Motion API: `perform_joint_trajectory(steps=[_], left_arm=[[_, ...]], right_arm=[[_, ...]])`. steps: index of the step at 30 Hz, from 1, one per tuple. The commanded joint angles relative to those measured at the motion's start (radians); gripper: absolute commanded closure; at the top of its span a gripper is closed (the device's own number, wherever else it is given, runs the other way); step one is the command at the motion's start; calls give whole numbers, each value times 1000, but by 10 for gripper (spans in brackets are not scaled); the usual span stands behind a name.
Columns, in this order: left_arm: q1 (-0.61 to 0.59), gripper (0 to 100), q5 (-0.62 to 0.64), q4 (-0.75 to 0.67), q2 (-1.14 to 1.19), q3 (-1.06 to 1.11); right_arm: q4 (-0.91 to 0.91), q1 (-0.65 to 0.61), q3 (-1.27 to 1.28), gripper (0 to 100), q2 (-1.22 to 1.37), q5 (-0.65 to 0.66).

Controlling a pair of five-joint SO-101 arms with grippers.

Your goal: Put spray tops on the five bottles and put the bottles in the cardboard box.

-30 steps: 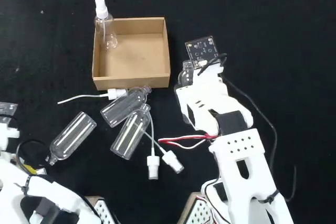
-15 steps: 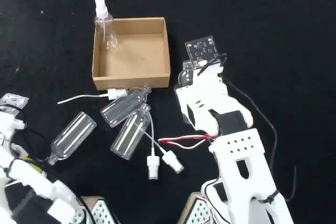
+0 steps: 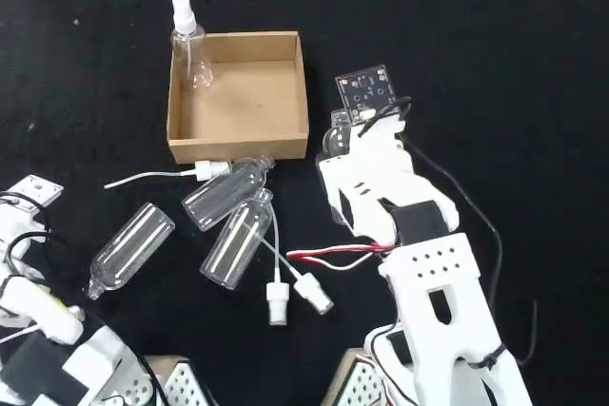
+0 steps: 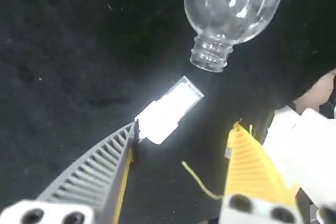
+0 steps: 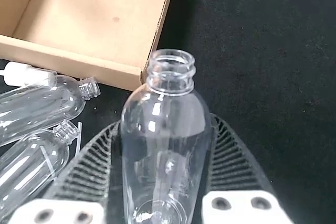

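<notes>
My right gripper [image 5: 165, 124] is shut on a clear, topless bottle [image 5: 165, 145], held upright just off the near right corner of the cardboard box [image 5: 68, 59]. In the high view this gripper [image 3: 335, 140] sits right of the box [image 3: 238, 145]. A bottle with a spray top [image 3: 187, 45] stands in the box's far left corner. Three topless bottles [image 3: 130, 246] [image 3: 224, 192] [image 3: 238, 238] lie in front of the box. My left gripper [image 4: 185, 129] is open over a white spray top [image 4: 168, 109] that touches one fingertip, close to a bottle's mouth [image 4: 211, 59].
Loose spray tops lie on the black table: one with a long tube [image 3: 209, 170] by the box front, two more [image 3: 277, 301] [image 3: 312, 292] near the right arm's red and white wires [image 3: 333, 256]. The left arm [image 3: 43, 349] occupies the near left corner.
The left arm has swung right and forward toward the leftmost lying bottle. The right arm and its bottle have not moved.
</notes>
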Motion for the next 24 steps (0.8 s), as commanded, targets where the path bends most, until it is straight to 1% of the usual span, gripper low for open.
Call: perform_joint_trajectory(steps=[1,8,12,16,20,24], left_arm=[[5,745,-192,-41,-2,-24],[4,745,-232,-249,-2,151],[4,745,-232,-328,-2,219],[4,750,-222,-371,-2,252],[4,834,-222,-367,-12,259],[1,867,-221,-365,-12,260]], right_arm=[[-28,25,-10,903,-36,8],[-28,25,-10,903,-36,8],[-28,25,-10,903,-36,8],[-28,25,-10,903,-36,8],[-29,25,-10,903,-36,9],[-29,25,-10,903,-36,9]])
